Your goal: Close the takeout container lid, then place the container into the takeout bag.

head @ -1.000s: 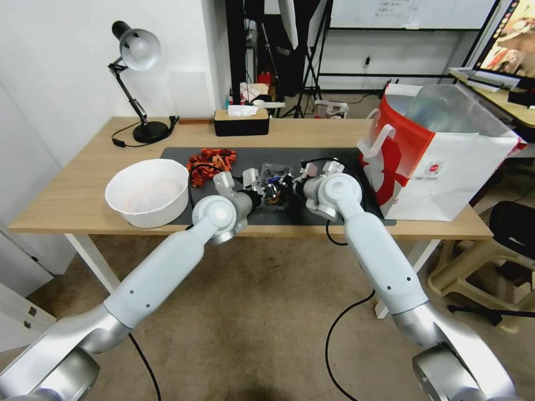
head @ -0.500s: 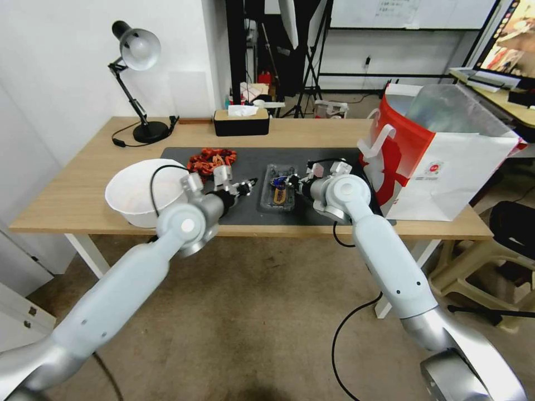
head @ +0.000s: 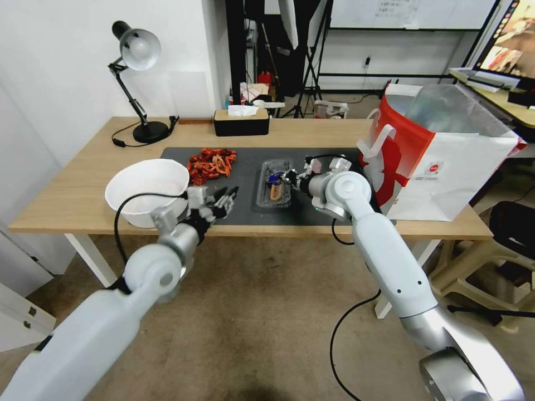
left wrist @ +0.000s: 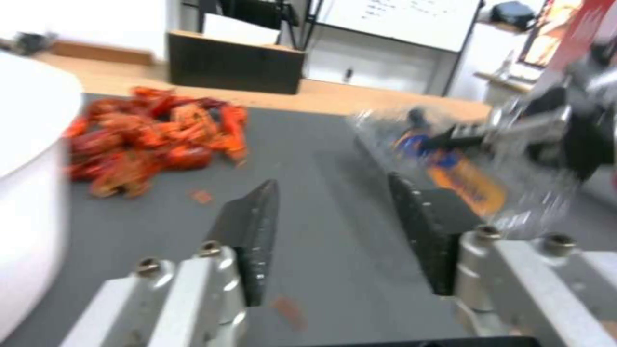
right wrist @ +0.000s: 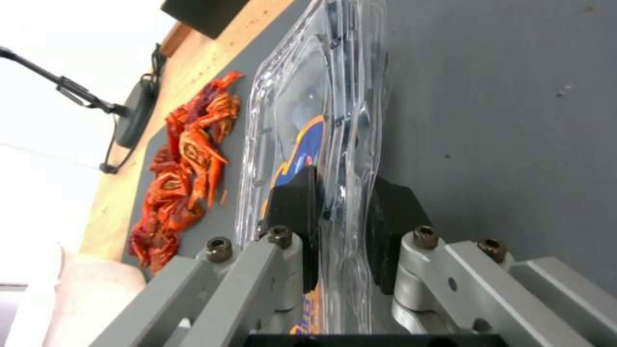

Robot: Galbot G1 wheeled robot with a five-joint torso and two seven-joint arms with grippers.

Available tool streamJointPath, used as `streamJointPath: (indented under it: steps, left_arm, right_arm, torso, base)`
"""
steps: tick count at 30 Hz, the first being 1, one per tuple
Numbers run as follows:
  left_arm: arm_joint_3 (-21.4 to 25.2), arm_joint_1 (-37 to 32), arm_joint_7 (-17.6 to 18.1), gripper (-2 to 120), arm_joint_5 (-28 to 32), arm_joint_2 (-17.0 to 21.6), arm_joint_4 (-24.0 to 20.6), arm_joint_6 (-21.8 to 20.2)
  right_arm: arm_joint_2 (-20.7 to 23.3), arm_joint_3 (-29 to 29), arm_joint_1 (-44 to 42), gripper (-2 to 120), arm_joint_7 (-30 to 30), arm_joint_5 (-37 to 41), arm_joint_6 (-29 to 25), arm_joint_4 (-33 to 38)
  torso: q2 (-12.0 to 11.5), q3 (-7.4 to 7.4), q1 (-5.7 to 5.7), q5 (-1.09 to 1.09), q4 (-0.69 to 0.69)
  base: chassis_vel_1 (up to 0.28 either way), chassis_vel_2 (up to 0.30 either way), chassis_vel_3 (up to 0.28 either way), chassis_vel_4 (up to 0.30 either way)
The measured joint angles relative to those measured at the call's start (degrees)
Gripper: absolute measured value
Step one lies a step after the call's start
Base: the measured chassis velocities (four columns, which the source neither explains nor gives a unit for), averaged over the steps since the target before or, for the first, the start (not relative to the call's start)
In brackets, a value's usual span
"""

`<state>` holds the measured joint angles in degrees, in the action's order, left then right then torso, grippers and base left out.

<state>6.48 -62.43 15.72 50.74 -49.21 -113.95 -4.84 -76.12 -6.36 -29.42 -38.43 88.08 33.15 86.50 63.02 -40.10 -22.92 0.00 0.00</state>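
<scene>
R gripper (head: 287,179) (right wrist: 341,212): fingers clamped on edge of container (head: 273,184) (right wrist: 321,144), lid closed, lifted at an angle off mat (head: 312,209). L gripper (head: 224,199) (left wrist: 334,231): jaws apart, holding nothing, over near mat edge; container ahead and to its right, bowl (head: 147,189) just beside it on left. Bag (head: 440,156) stands open, right of R gripper, behind its wrist.

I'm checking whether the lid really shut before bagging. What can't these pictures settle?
- Lid latch: the right hand grips the takeout container at its edge, and its fingers cover the seam in the right wrist view.
- Blue-and-orange label: motion blur in the left wrist view smears its print.
- Takeout bag interior: the head view shows foil lining, but the walls hide the bottom.
- The open left hand hovers apart.
</scene>
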Motion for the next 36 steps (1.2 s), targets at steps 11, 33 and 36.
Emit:
streamJointPath:
  steps: [11,33,36]
  left_arm:
    - [-0.66,-6.11,7.18,89,-9.54,0.38,-1.11,5.22]
    - [-1.2,-13.64,14.08,100,-14.28,-2.91,-0.11,10.0]
    - [-1.07,-13.89,13.94,100,-14.65,-3.57,0.39,10.6]
  right_arm:
    - [1.19,-1.48,-1.31,14,0.39,0.89,-0.76,2.56]
    - [7.5,-3.57,-4.0,14,12.21,-2.27,-11.12,13.67]
    - [9.2,-3.33,-2.88,14,14.25,-7.67,-15.95,16.54]
  torso:
    - [0.0,0.0,0.0,0.0,-0.03]
    - [0.0,0.0,0.01,0.01,0.0]
    - [0.0,0.0,0.0,0.0,0.0]
  base:
    - [0.0,0.0,0.0,0.0]
    - [0.0,0.0,0.0,0.0]
    - [0.0,0.0,0.0,0.0]
